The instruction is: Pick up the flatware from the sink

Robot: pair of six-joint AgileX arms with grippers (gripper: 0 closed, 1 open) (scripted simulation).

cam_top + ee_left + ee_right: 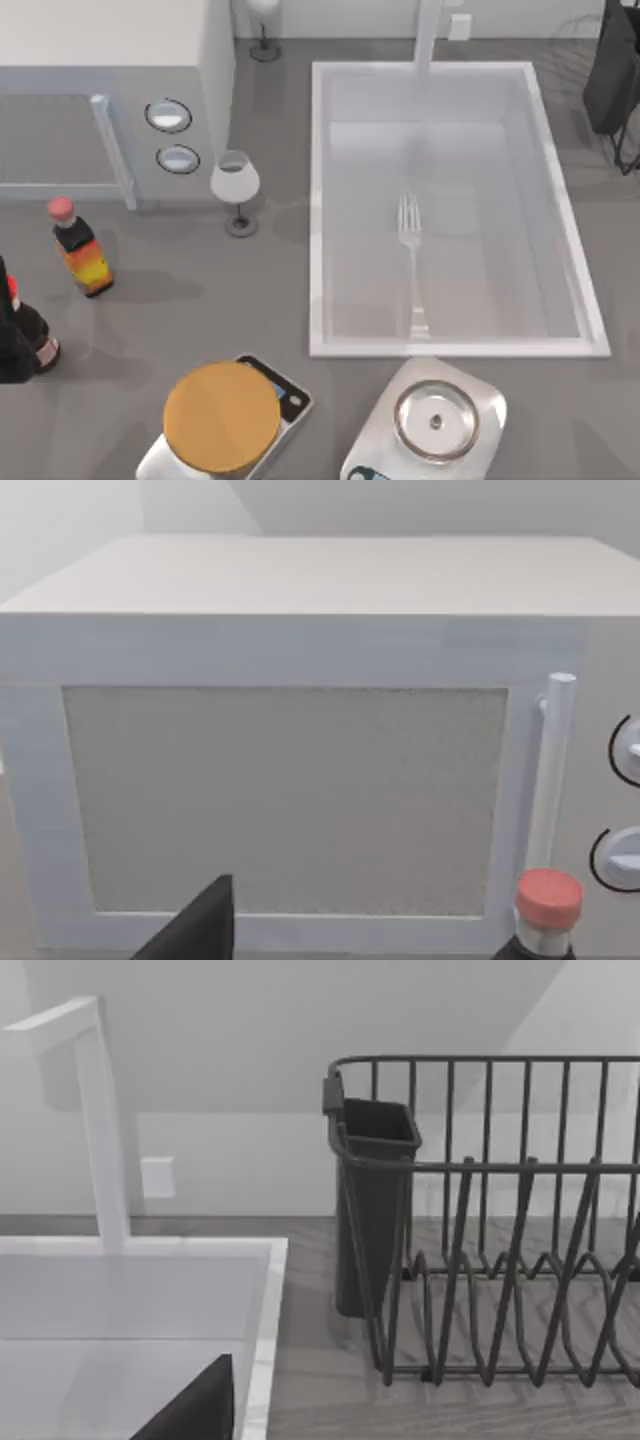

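No legible text, label, brand, number or sign on any object in view

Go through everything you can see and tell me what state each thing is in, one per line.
Fork: lying flat in the sink, tines toward the faucet, not picked up.
Sink: dry, holding just the fork.
Microwave: door closed.
Sauce bottle: upright, red cap on.
Wine glass: upright.
Dish rack: its slots bare.
Round steel dish: sitting on its square base.

grey countertop, white wall
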